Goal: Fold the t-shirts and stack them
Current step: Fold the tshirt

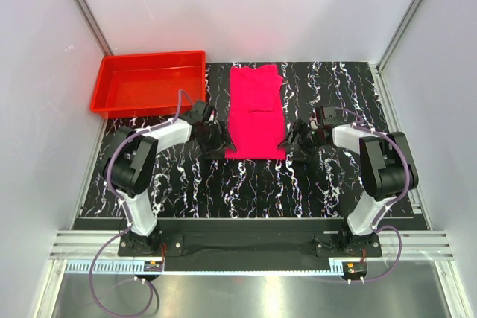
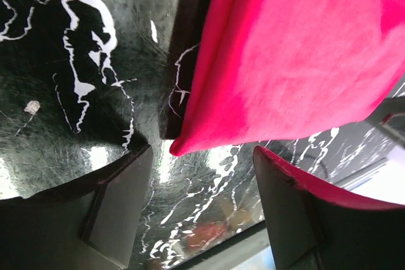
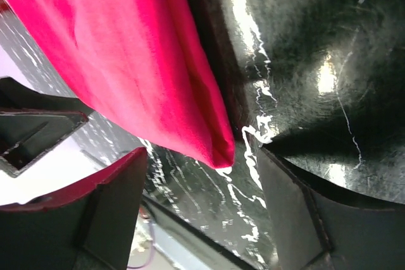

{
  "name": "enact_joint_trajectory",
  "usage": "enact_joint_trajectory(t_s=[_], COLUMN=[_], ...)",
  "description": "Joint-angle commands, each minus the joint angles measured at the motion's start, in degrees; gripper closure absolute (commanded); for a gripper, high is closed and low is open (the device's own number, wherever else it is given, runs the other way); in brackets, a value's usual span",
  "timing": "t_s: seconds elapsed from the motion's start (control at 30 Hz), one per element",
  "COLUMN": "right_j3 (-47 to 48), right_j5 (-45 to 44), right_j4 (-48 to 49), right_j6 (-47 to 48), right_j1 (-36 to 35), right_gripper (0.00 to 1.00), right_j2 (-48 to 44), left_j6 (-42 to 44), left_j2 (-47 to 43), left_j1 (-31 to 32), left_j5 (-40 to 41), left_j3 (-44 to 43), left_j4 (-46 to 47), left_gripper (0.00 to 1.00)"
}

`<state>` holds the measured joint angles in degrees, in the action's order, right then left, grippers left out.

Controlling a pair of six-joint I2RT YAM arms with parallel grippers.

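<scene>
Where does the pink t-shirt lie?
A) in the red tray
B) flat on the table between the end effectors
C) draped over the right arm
B: the t-shirt lies flat on the table, with the left end effector and right end effector at its near corners.

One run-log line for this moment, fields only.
t-shirt: folded into long strip, flat on table | left jaws: open at near-left corner, not gripping | right jaws: open at near-right corner, not gripping | red tray: far left
</scene>
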<state>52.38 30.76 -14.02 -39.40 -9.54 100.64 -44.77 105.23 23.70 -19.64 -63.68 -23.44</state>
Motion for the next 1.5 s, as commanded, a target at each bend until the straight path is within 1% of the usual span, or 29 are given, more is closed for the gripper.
enact_joint_trajectory(t_s=[0.0,0.1,0.13,0.2,0.3,0.33,0.37,0.43,0.47,0.5,0.57,0.6,0.63,0.67,0.7,0.73,0.77,0.8,0.87,0.93,0.97,1.03,1.07,1.13,1.23,1.3,1.37,1.4,1.47], right_j3=[-1.05,-1.58,-1.67,-1.41,-0.17,0.09,1.83,3.86,4.65,4.57,2.47,1.59,-0.76,-2.27,-3.85,-6.47,-7.72,-8.78,-12.11,-15.79,-16.95,-19.15,-19.94,-21.96,-23.98,-26.26,-27.06,-27.24,-28.73], right_j5=[-11.33,-13.53,-14.67,-15.82,-17.93,-21.15,-22.14,-21.97,-22.32,-24.94,-27.32,-28.29,-28.74,-29.26,-32.75,-33.48,-32.71,-29.22,-28.83,-28.22,-27.52,-24.71,-23.66,-20.49,-19.69,-19.95,-19.78,-21.08,-23.11], right_j4=[-3.11,-3.99,-4.34,-5.75,-8.47,-9.17,-11.79,-13.31,-12.79,-12.00,-9.02,-8.05,-5.52,-3.92,-2.34,-0.24,0.04,-0.39,0.30,2.06,2.76,5.13,5.75,7.24,8.91,11.20,15.32,16.30,21.65], right_j6=[9.67,13.98,15.04,18.37,22.50,23.83,24.62,26.56,27.96,32.23,36.91,41.81,44.12,49.19,51.85,54.40,60.78,64.41,71.61,75.59,78.65,80.09,81.57,83.25,85.88,88.52,90.54,91.07,92.30], right_j1=[-0.65,-1.09,-1.53,-1.88,-3.28,-5.21,-5.92,-7.15,-9.68,-11.19,-15.31,-16.46,-17.43,-19.70,-20.94,-22.00,-22.45,-23.06,-23.59,-23.59,-23.68,-23.68,-23.77,-24.12,-24.99,-25.53,-26.05,-26.32,-27.02], right_gripper=[0.20,0.17,0.16,0.10,0.06,0.05,0.05,0.03,0.00,0.00,0.00,0.00,0.01,0.00,0.00,0.00,0.00,0.00,0.00,0.00,0.02,0.08,0.14,0.19,0.22,0.22,0.22,0.24,0.24], right_j2=[-0.35,-2.99,-3.86,-6.24,-10.36,-11.77,-14.31,-16.87,-19.40,-20.73,-24.42,-25.74,-27.06,-30.12,-31.54,-32.86,-34.88,-35.77,-37.70,-39.63,-40.17,-41.48,-41.84,-42.37,-41.58,-41.23,-39.04,-37.81,-34.56], left_j6=[6.18,10.57,11.72,13.83,15.68,17.60,18.66,21.64,22.62,23.23,24.55,24.91,25.69,26.40,26.84,27.28,27.63,27.72,27.81,27.55,27.63,27.99,28.25,28.86,29.74,30.01,29.83,29.40,29.04], left_j2=[-1.15,-3.09,-4.84,-6.70,-12.49,-14.07,-17.83,-21.45,-25.21,-26.90,-32.07,-33.93,-35.69,-37.19,-40.07,-41.23,-42.46,-44.39,-46.33,-49.23,-50.29,-52.93,-53.63,-54.43,-54.08,-53.81,-54.25,-54.43,-54.69], left_j1=[0.46,2.13,3.27,3.89,5.29,6.00,6.70,8.63,8.99,9.17,9.17,9.17,9.17,9.17,9.17,9.17,9.17,9.17,9.25,9.17,9.17,9.17,9.17,9.17,9.17,9.17,9.17,9.17,9.17], left_j5=[8.03,11.97,15.65,18.04,24.18,25.51,26.83,30.53,31.23,31.50,32.55,33.43,33.70,33.79,33.79,34.14,34.31,34.40,34.23,33.53,32.05,31.33,30.54,30.45,30.45,29.92,29.13,28.70,28.25], left_j3=[4.26,5.06,5.32,6.46,7.69,7.95,8.31,9.62,10.41,12.33,14.01,14.98,16.47,17.44,18.06,18.67,18.94,19.12,19.04,18.94,19.55,20.00,20.17,20.35,20.26,20.61,21.05,21.31,21.76], left_j4=[-1.52,-2.74,-3.88,-4.24,-4.77,-4.51,-4.33,-3.28,-2.32,-0.31,1.02,2.25,3.04,4.01,5.41,5.60,5.86,6.47,7.01,7.88,9.54,10.78,11.13,11.23,10.26,9.91,10.17,10.69,10.70], left_gripper=[0.26,0.25,0.24,0.23,0.23,0.23,0.23,0.22,0.21,0.21,0.20,0.20,0.20,0.20,0.20,0.20,0.20,0.20,0.20,0.21,0.23,0.25,0.26,0.29,0.32,0.33,0.33,0.33,0.34])
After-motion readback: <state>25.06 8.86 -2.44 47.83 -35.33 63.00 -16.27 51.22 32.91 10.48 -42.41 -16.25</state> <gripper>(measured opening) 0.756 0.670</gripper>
